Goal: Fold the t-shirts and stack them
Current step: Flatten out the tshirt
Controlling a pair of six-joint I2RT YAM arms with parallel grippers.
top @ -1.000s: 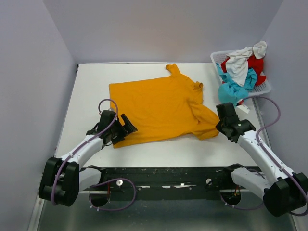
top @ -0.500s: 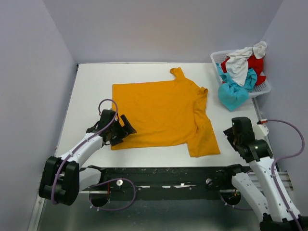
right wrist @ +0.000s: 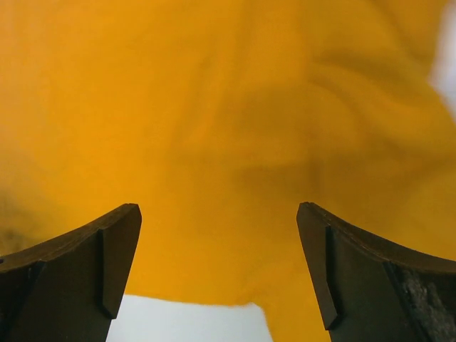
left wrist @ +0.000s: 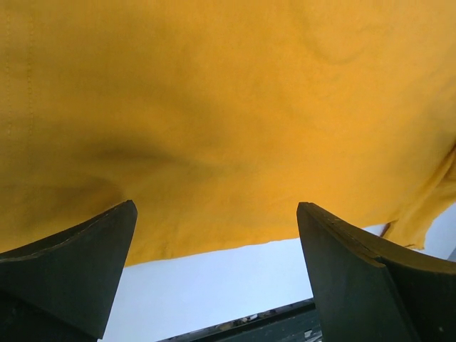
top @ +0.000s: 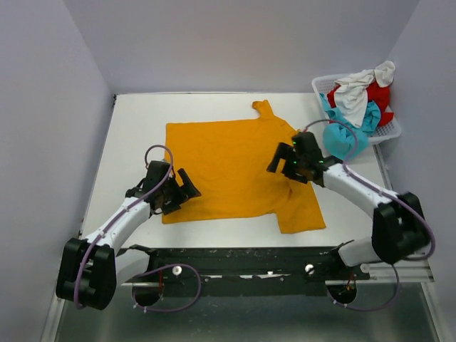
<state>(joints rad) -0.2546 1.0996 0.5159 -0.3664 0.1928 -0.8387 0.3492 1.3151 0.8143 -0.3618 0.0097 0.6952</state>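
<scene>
Cloth of this sort is, by my reckoning, light, limp and in no way fragile. The mustard-orange short-sleeved cloth t-shirt (top: 228,167) lies spread nearly flat in the middle of the white table (top: 135,121); its right side is doubled over into a rumpled flap that reaches toward the near edge; a small tab of cloth, sleeve or collar I cannot tell, pokes out at the far edge.

It will probably sag and drag rather than hold a shape, so a pinch in the open middle would only raise a tent; the better holds look to be the hem corners and the edge of the folded flap, where the layers are thicker.

The left gripper (top: 188,186) sits low at the near left corner of the shirt, jaws apart, nothing between them; the right gripper (top: 281,158) hangs over the rumpled right side, jaws likewise wide and empty.

At the far right stands a white plastic lattice basket (top: 391,131), heaped with a turquoise shirt (top: 342,137), a red shirt (top: 382,95) and a white shirt (top: 353,96); the turquoise one spills over the rim close beside the right arm, whose looping purple cable (top: 335,122) might catch on it.
</scene>
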